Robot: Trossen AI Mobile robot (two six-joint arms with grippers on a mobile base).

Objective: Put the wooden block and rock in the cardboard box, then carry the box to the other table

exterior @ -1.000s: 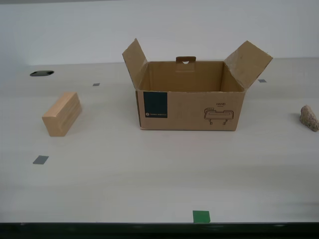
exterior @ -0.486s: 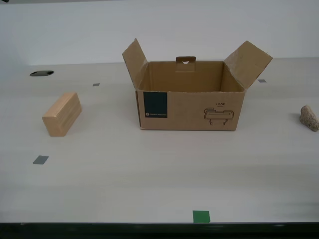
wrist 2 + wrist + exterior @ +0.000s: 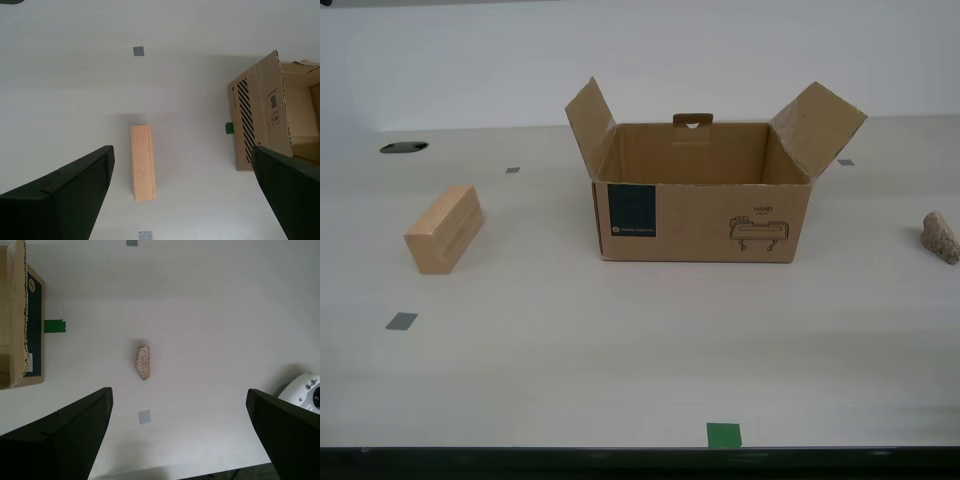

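Both end effectors hang high above the surface (image 3: pixel 620 360), neither touching anything. My first end effector (image 3: pixel 180 435) has its jaws spread wide, nothing betw. them; the rock (image 3: pixel 143 361) lies on the surface far below, roughly in line w/ the gap but closer to one finger (image 3: pixel 65 440). My second end effector (image 3: pixel 182 195) is likewise wide open & empty; the wooden block (image 3: pixel 143 162) lies flat below it, also nearer one finger (image 3: pixel 65 200), clear of both.

In the exterior view only a dark fingertip shows of the arms, at the top left corner. The cardboard box (image 3: pixel 700 215) sits mid-surface, upright, top open, side flaps angled up & out, tab w/ hole standing at the back rim. Dark teal label on the front toward the exterior view's left, small line drawing toward its right. Inside looks empty as far as can be seen.

Block sits well apart from the box on the exterior view's left; rock well apart on the exterior view's right, near the frame edge. Small grey squares (image 3: pixel 401 321) & a green square (image 3: pixel 724 435) mark the surface. A white device (image 3: pixel 302 390) shows at the edge of the first wrist view.
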